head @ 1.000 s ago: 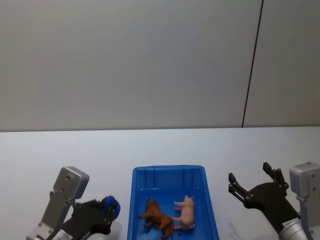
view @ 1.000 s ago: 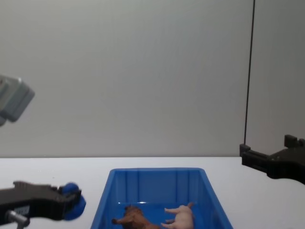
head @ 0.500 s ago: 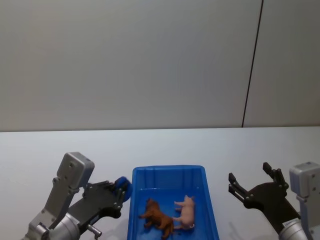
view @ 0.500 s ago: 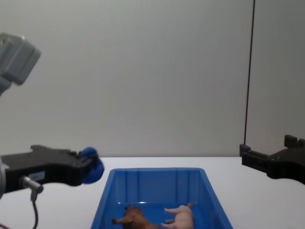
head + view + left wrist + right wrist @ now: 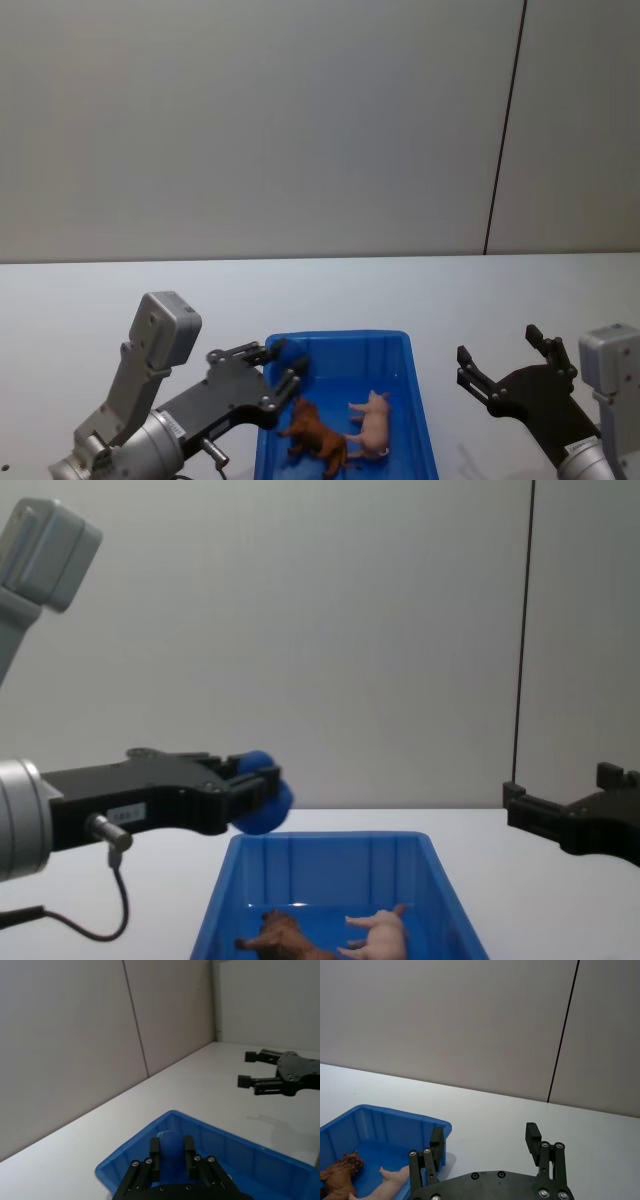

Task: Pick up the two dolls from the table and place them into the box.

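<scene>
At lower left of the head view, left gripper [image 5: 283,366] closed on a small blue ball [image 5: 262,792], held above the far-left corner of the blue box [image 5: 420,400] on the white tabletop [image 5: 100,300]. In the lower middle, brown doll [image 5: 318,434] and pink pig doll [image 5: 372,425] lying touching inside the box; probably light, stiff and smooth, best pinched across the body. At lower right, right gripper [image 5: 505,365] spread wide, holding nothing.

L gripper [image 5: 262,790] w/ ball [image 5: 262,796] blocks box [image 5: 330,848] left rim; right side open.
</scene>
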You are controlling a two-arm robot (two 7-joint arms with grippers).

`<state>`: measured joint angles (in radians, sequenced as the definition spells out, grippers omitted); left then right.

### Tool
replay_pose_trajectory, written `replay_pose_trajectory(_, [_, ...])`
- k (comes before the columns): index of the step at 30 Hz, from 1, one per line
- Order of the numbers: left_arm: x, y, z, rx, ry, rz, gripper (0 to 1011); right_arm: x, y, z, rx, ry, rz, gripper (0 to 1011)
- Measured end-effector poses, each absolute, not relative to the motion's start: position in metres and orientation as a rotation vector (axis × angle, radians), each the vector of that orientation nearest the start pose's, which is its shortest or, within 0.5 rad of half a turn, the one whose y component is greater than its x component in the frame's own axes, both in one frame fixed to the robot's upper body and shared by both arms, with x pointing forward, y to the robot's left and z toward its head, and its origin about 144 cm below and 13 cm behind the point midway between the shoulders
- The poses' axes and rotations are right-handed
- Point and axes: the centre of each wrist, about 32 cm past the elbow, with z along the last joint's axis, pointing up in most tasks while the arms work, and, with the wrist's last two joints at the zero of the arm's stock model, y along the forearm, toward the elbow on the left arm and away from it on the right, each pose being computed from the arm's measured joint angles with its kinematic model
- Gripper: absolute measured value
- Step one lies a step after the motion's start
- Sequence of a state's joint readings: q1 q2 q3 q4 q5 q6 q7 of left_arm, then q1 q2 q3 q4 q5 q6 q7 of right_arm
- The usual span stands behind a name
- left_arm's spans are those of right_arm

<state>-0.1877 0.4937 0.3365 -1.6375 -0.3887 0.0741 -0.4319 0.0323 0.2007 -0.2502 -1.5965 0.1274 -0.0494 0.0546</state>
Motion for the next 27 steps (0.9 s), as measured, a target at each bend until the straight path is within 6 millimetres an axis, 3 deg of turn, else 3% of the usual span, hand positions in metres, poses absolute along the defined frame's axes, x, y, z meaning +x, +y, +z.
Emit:
replay_pose_trajectory(1, [0.492,0.263,1.207,0.095,-0.098,0.81,257,0.459,-0.205,1.151,-0.004,-0.1,-1.263,1001])
replay_pose_trajectory(4, [0.494,0.261,1.207,0.072,-0.094,0.771,390,0.459,-0.205,1.151,-0.004,-0.1,-1.263,1001])
replay_pose_trajectory(6, [0.496,0.26,1.206,0.063,-0.092,0.755,421,0.459,-0.205,1.151,-0.004,-0.1,-1.263,1001])
replay_pose_trajectory(7, [0.497,0.259,1.206,0.055,-0.09,0.742,487,0.459,-0.205,1.151,-0.004,-0.1,-1.263,1001])
replay_pose_trajectory(10, [0.498,0.258,1.206,0.042,-0.088,0.718,547,0.459,-0.205,1.151,-0.004,-0.1,-1.263,1001])
replay_pose_trajectory(20, [0.501,0.255,1.205,0.016,-0.085,0.674,893,0.459,-0.205,1.151,-0.004,-0.1,-1.263,1001])
replay_pose_trajectory(24, [0.502,0.254,1.205,0.011,-0.085,0.664,990,0.459,-0.205,1.151,-0.004,-0.1,-1.263,1001])
replay_pose_trajectory(27, [0.502,0.254,1.205,0.008,-0.085,0.66,1001,0.459,-0.205,1.151,-0.004,-0.1,-1.263,1001])
